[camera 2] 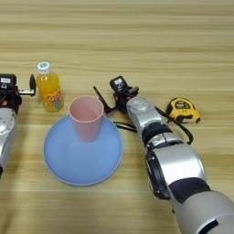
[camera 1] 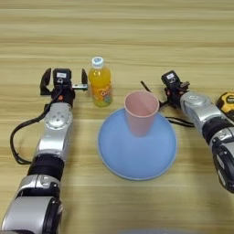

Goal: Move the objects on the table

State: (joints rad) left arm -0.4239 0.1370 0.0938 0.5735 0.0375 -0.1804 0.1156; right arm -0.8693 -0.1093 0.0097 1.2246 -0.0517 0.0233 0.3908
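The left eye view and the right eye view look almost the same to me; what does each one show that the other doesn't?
Only the left eye view shows the whole left gripper, its two black fingers spread open just left of the orange juice bottle, plus the left arm's full length. Only the right eye view shows the whole yellow tape measure and the right arm down to its shoulder end. Both share the pink cup standing upright on the blue plate, the bottle behind the plate, the right gripper and the wooden table.
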